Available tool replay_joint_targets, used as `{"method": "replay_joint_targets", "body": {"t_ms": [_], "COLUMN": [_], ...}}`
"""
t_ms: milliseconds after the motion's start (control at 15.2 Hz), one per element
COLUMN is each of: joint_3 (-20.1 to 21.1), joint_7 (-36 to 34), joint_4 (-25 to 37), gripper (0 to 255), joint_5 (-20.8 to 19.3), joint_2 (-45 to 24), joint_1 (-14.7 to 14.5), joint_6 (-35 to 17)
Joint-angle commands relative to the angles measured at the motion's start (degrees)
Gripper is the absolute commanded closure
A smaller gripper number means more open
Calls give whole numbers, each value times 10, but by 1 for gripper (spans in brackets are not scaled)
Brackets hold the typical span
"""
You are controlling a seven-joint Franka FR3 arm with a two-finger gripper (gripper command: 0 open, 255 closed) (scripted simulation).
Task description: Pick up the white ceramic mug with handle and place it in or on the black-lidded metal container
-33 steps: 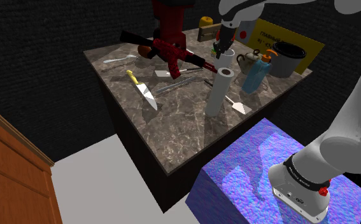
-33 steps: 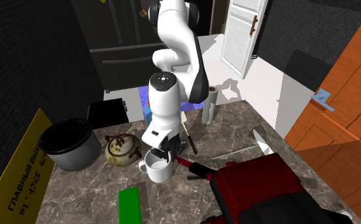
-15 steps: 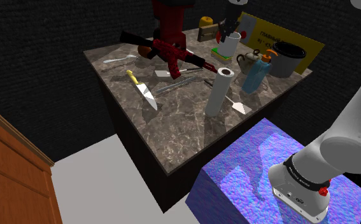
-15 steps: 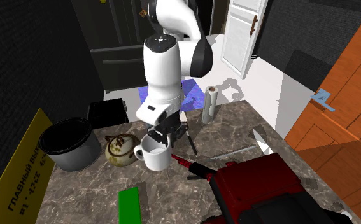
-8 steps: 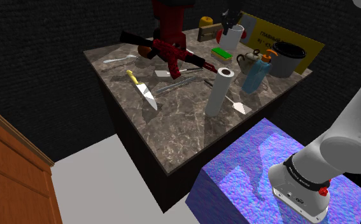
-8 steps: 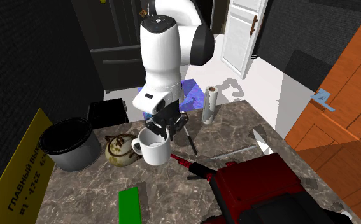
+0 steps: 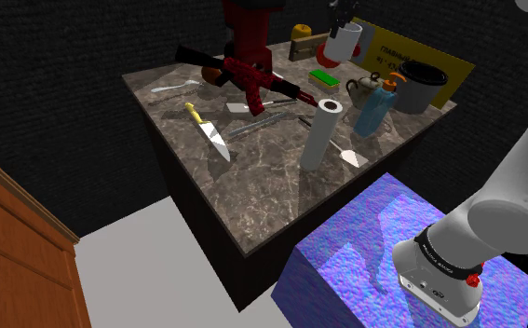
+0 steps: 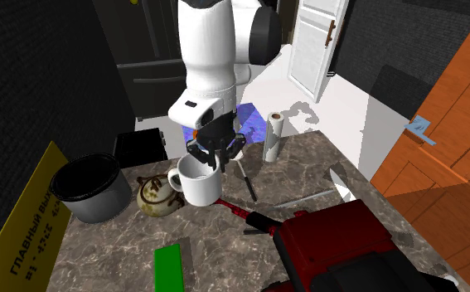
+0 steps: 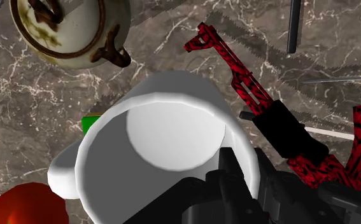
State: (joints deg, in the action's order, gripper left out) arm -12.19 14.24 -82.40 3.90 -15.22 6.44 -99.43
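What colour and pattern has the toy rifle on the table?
The rifle is red mottled with black; clearest in the wrist view.

White mug (image 8: 200, 184); red-black rifle (image 9: 247, 88); marbled, perhaps brownish table (image 7: 262, 196).

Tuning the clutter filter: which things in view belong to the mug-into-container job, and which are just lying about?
Job:
- white handled mug
- black two-finger gripper, clasping the mug's rim
- round grey pot with black top

Lying about:
- red-and-black toy rifle
- yellow-handled knife
- white paper-towel roll
- flat green block
- brown-patterned round teapot
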Motion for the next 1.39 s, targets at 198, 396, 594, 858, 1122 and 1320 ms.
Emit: {"method": "replay_joint_targets", "body": {"t_ms": [198,396,594,858,1122,1320], "joint_3": [0,-5,-18,-36,-55,-69], "joint_7": [0,11,47,96,147,185], "joint_4": [52,66,50,43,49,63], "gripper": [255,255,255,255,255,255], "joint_5": [2,3,4,8,14,20], "joint_2": [-9,-7,7,17,17,10], "joint_1": [3,11,33,64,97,123], "joint_6": [43,59,59,63,71,80]}}
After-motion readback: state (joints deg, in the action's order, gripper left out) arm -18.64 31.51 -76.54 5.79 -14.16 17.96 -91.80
